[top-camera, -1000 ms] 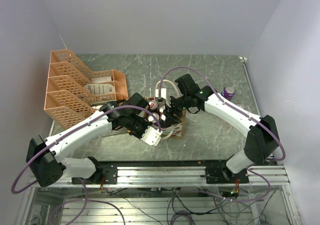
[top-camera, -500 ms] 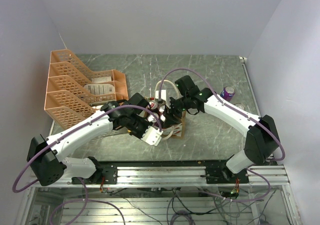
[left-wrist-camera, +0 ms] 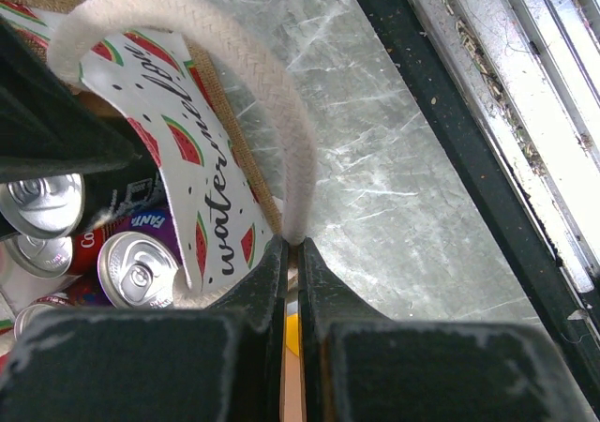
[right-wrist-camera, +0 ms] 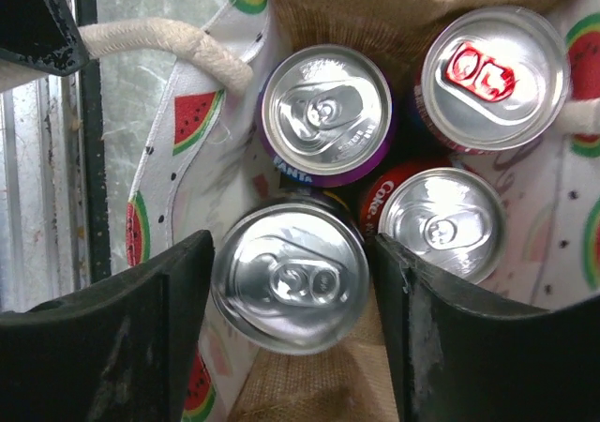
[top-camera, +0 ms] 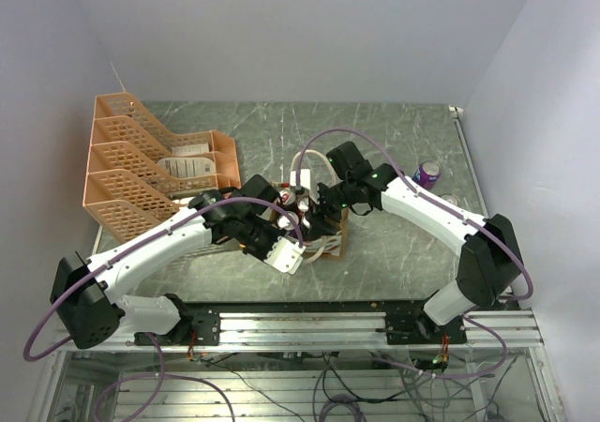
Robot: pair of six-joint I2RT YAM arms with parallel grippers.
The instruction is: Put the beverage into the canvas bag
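The canvas bag stands at the table's middle, its watermelon panel and burlap wall in the wrist views. My left gripper is shut on the bag's white rope handle, holding the mouth apart. Inside stand several cans. A silver-topped beverage can sits upright in the bag between the fingers of my right gripper, which stands open, a thin dark gap showing at the right finger. Beside it are a purple Fanta can, a Coke can and a red-tabbed can.
An orange mesh tray rack fills the back left of the table. A purple can stands alone at the right, near the table's edge. A metal rail runs along the near edge by the arm bases.
My right gripper's fingers have eased apart from the silver-topped can. Both arms have stayed almost where they were, and the left grip on the handle is the same.
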